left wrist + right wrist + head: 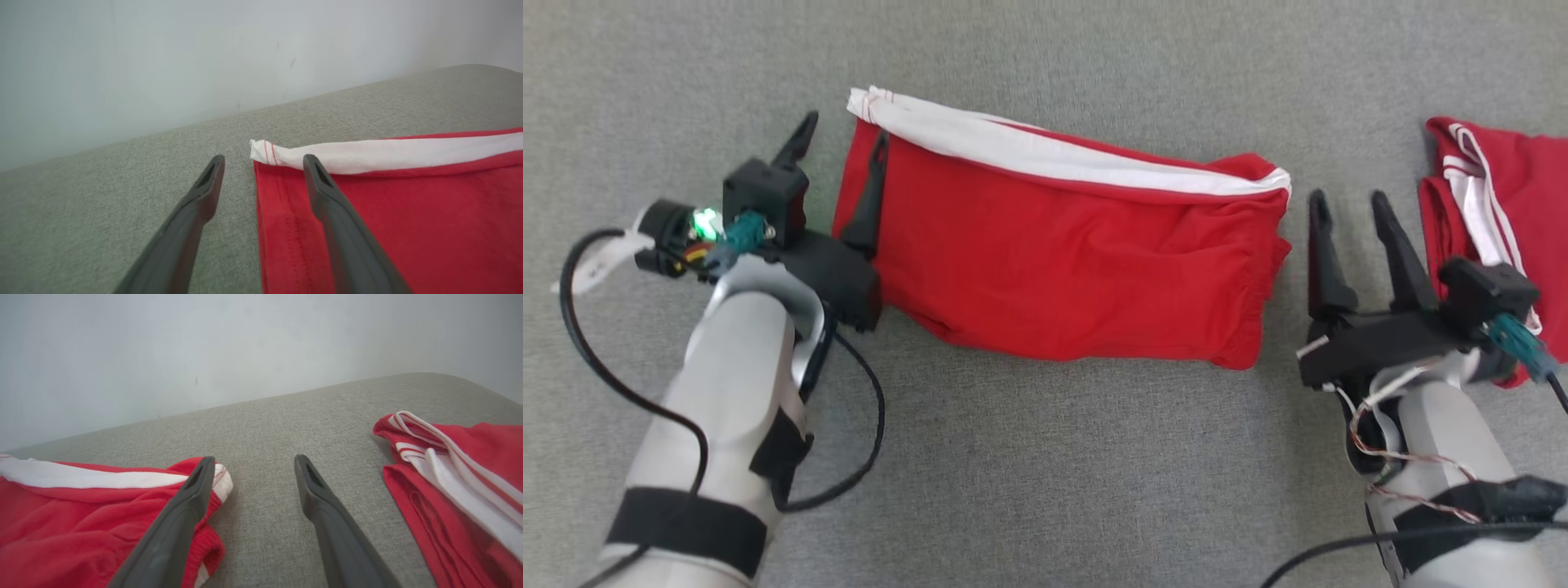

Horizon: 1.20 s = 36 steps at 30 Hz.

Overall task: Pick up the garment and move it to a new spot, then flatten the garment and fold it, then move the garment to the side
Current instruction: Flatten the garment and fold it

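The garment [1062, 253] is red with a white band along its far edge and lies folded into a long rectangle in the middle of the grey surface. My left gripper [845, 131] is open at its left end. One finger rests over the red cloth [408, 204] and the other over bare grey fabric, so the left gripper [264, 160] straddles the edge near the white corner. My right gripper [1347, 198] is open just past the garment's right end, holding nothing. In the right wrist view the right gripper [254, 458] has its left finger above the garment's bunched end [81, 514].
A second red piece of clothing [1503, 188] with white stripes lies folded at the right, close beside my right wrist [461, 477]. The grey cloth-covered surface [1045, 457] meets a pale wall [163, 61] at its far edge.
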### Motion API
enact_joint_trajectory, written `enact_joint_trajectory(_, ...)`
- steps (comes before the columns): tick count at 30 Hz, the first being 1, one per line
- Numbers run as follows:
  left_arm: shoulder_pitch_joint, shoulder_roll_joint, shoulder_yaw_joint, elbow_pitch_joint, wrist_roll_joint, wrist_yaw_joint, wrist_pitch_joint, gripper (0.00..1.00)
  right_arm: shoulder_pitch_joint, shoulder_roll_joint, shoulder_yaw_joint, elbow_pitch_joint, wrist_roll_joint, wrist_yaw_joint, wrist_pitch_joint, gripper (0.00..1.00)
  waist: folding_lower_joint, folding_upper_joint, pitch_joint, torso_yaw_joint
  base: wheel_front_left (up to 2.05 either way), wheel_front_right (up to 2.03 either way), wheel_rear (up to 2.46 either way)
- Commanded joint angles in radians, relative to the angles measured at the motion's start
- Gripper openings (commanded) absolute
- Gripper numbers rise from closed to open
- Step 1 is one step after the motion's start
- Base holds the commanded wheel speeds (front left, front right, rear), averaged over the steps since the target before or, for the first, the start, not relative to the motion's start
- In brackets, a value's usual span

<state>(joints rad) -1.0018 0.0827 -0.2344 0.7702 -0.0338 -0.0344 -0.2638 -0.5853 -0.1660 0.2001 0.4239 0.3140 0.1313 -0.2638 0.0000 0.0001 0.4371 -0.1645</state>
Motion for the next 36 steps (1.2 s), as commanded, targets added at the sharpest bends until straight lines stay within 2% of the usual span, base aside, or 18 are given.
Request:
enact_joint_trajectory(1, 0.031, 0.004, 0.004, -0.007, -0.013, -0.004, -0.001, 1.00, 0.023, 0.005, -0.015, -0.012, -0.012, -0.002, 0.000, 1.00, 0.0000, -0.0001, -0.020, 0.005, 0.00, 0.00, 0.00)
enact_joint_trajectory(8, 0.101, -0.007, 0.008, 0.024, -0.032, -0.016, -0.001, 1.00, 0.100, 0.014, -0.086, -0.041, -0.053, -0.002, 0.000, 1.00, 0.0000, -0.0001, -0.069, 0.010, 0.00, 0.00, 0.00)
enact_joint_trajectory(20, 0.122, -0.022, -0.001, 0.251, -0.080, -0.045, 0.001, 1.00, 0.192, 0.035, -0.153, -0.075, -0.084, -0.002, 0.000, 1.00, 0.0000, -0.0001, -0.127, -0.017, 0.00, 0.00, 0.00)
enact_joint_trajectory(22, 0.123, -0.025, -0.006, 0.280, -0.083, -0.051, 0.001, 0.89, 0.195, 0.040, -0.156, -0.077, -0.087, -0.002, 0.000, 1.00, 0.0000, -0.0001, -0.133, -0.020, 0.00, 0.00, 0.00)
enact_joint_trajectory(23, 0.123, -0.026, -0.008, 0.293, -0.088, -0.052, 0.001, 0.64, 0.197, 0.041, -0.156, -0.078, -0.086, -0.002, 0.000, 1.00, 0.0000, -0.0001, -0.135, -0.022, 0.00, 0.00, 0.00)
enact_joint_trajectory(24, 0.121, -0.027, -0.011, 0.304, -0.091, -0.057, 0.001, 0.48, 0.198, 0.041, -0.156, -0.076, -0.085, -0.002, 0.001, 1.00, 0.0000, -0.0001, -0.138, -0.023, 0.00, 0.00, 0.00)
enact_joint_trajectory(25, 0.120, -0.027, -0.014, 0.316, -0.096, -0.061, 0.001, 0.38, 0.199, 0.041, -0.155, -0.073, -0.085, -0.002, 0.001, 1.00, 0.0000, -0.0001, -0.141, -0.025, 0.00, 0.00, 0.00)
enact_joint_trajectory(26, 0.119, -0.028, -0.020, 0.325, -0.098, -0.061, 0.002, 0.14, 0.198, 0.042, -0.154, -0.073, -0.083, -0.002, 0.000, 1.00, 0.0000, -0.0001, -0.145, -0.026, 0.00, 0.00, 0.00)
enact_joint_trajectory(27, 0.118, -0.028, -0.023, 0.330, -0.102, -0.065, 0.002, 0.05, 0.197, 0.043, -0.154, -0.074, -0.082, -0.002, 0.000, 1.00, 0.0000, -0.0001, -0.147, -0.027, 0.00, 0.00, 0.00)
enact_joint_trajectory(28, 0.117, -0.028, -0.025, 0.335, -0.106, -0.068, 0.002, 0.00, 0.195, 0.044, -0.154, -0.074, -0.080, -0.002, 0.001, 1.00, 0.0000, -0.0001, -0.150, -0.027, 0.00, 0.00, 0.00)
enact_joint_trajectory(31, 0.124, -0.029, -0.033, 0.341, -0.122, -0.077, 0.002, 0.00, 0.196, 0.048, -0.153, -0.073, -0.080, -0.002, 0.001, 1.00, 0.0000, -0.0001, -0.162, -0.026, 0.00, 0.00, 0.00)
enact_joint_trajectory(36, 0.156, -0.030, -0.025, 0.292, -0.140, -0.058, 0.001, 0.00, 0.204, 0.051, -0.154, -0.071, -0.075, -0.002, 0.000, 1.00, 0.0000, -0.0001, -0.188, -0.020, 0.00, 0.00, 0.00)
